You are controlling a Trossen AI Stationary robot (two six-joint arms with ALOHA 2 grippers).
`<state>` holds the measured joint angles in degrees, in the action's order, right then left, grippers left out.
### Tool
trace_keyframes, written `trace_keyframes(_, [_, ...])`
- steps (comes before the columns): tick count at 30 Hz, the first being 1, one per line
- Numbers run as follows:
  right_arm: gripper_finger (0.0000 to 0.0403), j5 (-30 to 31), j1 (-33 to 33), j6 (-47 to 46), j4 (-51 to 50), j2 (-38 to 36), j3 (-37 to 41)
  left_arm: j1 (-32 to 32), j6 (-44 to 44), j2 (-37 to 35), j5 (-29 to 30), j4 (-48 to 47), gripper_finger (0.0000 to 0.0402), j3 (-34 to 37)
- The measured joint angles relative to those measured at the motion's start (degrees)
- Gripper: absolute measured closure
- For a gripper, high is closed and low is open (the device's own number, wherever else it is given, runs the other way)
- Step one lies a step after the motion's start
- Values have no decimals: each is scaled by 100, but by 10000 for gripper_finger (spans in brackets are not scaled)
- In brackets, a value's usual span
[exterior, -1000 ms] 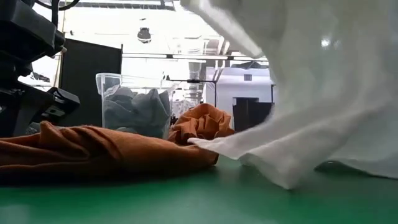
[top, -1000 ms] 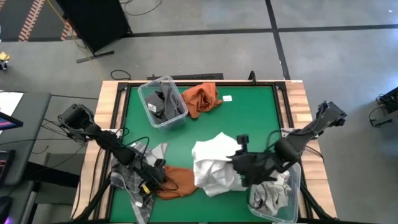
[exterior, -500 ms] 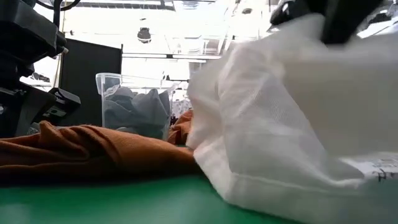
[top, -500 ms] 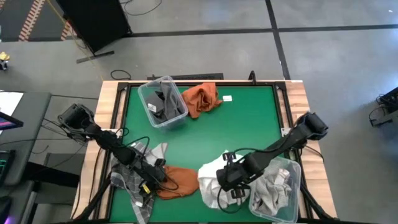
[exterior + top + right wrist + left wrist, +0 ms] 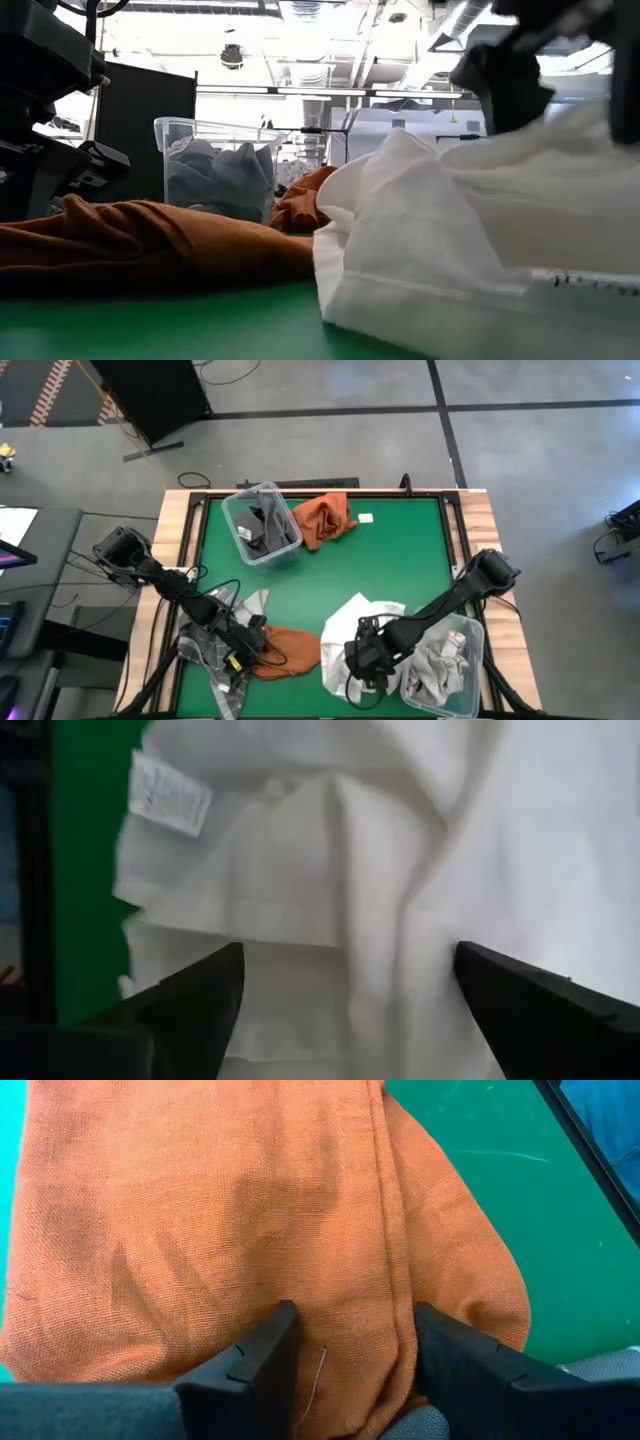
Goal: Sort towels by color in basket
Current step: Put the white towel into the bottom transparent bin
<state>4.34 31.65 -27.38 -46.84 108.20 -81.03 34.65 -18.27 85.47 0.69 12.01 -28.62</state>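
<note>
A white towel (image 5: 348, 628) (image 5: 450, 240) lies heaped on the green table near its near edge. My right gripper (image 5: 363, 660) (image 5: 345, 970) hovers open just over it, fingers spread wide above the cloth. My left gripper (image 5: 257, 645) (image 5: 350, 1355) sits low and half open at the near left, over a rust-orange towel (image 5: 290, 650) (image 5: 200, 1210) that lies flat on the table. A grey plaid towel (image 5: 213, 648) lies under the left arm. A second orange towel (image 5: 325, 518) lies at the far side. My left gripper has a ridge of the orange towel (image 5: 385, 1380) between its two fingers, which come at it from above. I cannot tell whether the fingers touch the cloth. The towel lies flat and slack on the table.
A clear bin (image 5: 472, 645) with grey and white cloth stands at the near right, beside the white towel. Another clear bin (image 5: 245, 550) (image 5: 215, 170) at the far left holds dark grey cloth. A small white tag (image 5: 365, 517) lies near the far edge. Bare green table fills the middle.
My right gripper has carried the lifted white towel from the table's middle toward the near edge and a little left, gone down, then opened and let go. The towel has dropped into a heap on the table beside the near-right bin.
</note>
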Motion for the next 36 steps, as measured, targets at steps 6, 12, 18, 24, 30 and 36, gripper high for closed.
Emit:
trace_keyframes(6, [11,-173,23,-7,33,687,0,-2,43,2,31,35,219,2])
trace_keyframes(12, [13,-190,21,-6,17,1074,-33,-4,38,2,31,33,219,2])
trace_keyframes(18, [96,-68,21,226,17,1145,-23,-4,47,2,28,33,219,2])
trace_keyframes(24, [281,15,-76,592,-7,1153,-15,-4,55,2,47,33,219,2])
trace_keyframes(30, [346,-28,-261,842,28,1102,-4,-4,54,2,65,33,219,2])
trace_keyframes(36, [346,736,-325,949,61,598,50,-4,54,0,70,31,219,0])
